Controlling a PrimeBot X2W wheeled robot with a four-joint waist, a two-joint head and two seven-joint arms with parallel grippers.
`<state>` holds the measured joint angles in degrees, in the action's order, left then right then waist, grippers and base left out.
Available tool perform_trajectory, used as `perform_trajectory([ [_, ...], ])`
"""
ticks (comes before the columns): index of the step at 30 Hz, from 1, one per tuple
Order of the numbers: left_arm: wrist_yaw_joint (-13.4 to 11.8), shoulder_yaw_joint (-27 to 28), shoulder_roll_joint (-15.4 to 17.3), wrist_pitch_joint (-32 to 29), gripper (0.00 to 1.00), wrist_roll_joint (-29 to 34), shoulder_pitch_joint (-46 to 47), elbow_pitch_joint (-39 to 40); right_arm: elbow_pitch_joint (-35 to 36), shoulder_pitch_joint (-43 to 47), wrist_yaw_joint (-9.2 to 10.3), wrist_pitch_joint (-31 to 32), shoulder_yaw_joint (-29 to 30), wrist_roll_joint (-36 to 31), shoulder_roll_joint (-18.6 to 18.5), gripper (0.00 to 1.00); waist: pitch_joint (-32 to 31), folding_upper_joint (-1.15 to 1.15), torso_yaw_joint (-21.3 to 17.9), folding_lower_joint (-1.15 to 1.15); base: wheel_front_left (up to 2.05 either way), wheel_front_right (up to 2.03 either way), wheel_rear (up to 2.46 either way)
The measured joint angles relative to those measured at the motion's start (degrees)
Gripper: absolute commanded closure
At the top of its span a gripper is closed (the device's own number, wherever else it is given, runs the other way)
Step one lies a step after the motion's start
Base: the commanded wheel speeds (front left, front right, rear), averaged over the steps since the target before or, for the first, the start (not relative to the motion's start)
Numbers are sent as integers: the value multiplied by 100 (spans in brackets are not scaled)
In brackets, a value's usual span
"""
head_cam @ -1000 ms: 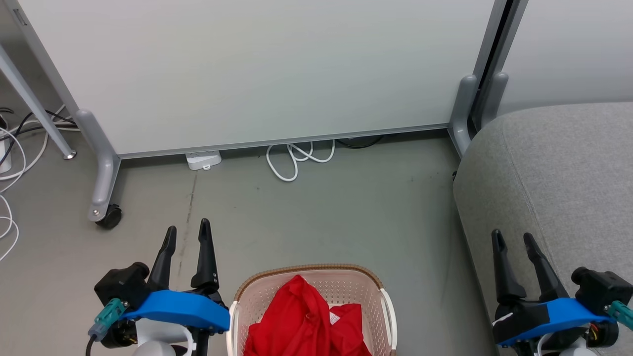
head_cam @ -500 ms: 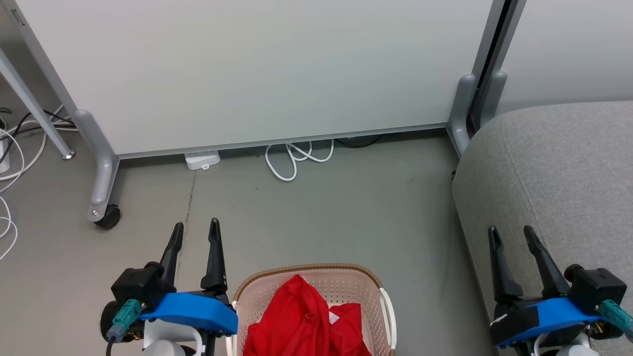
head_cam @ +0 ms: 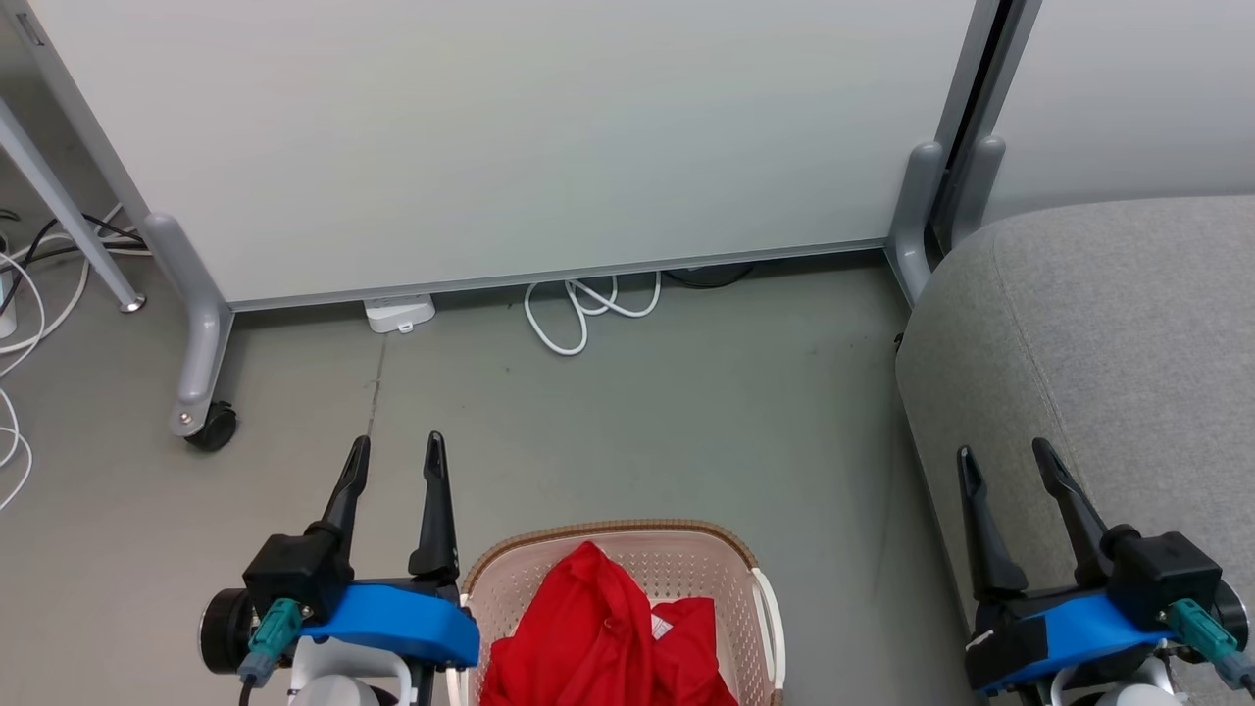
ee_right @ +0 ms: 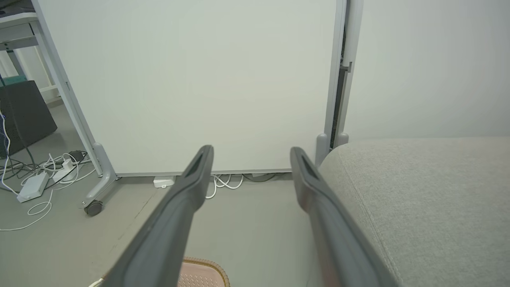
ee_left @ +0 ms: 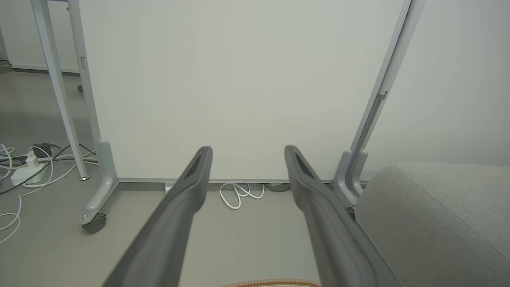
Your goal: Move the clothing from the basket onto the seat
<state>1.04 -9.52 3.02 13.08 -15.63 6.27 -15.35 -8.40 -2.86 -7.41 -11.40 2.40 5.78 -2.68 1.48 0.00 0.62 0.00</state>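
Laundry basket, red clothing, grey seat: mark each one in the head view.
laundry basket [head_cam: 637,527], head view, on its brown woven-look far rim.
red clothing [head_cam: 588,628], head view, on the middle of the heap inside the basket.
grey seat [head_cam: 1108,343], head view, on its bare top cushion.

Head camera high, steeply downward; wrist cameras low, forward; common to all: partition [head_cam: 539,137], seat [head_cam: 1128,324].
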Motion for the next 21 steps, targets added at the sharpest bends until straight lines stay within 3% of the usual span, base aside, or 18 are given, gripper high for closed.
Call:
perform_trajectory([
  [21, 1, -46, -7, 191, 0, 573, 114, -94, 160, 51, -8, -149, -8, -784, -5, 0, 86, 0, 2, 0, 0, 0, 0],
])
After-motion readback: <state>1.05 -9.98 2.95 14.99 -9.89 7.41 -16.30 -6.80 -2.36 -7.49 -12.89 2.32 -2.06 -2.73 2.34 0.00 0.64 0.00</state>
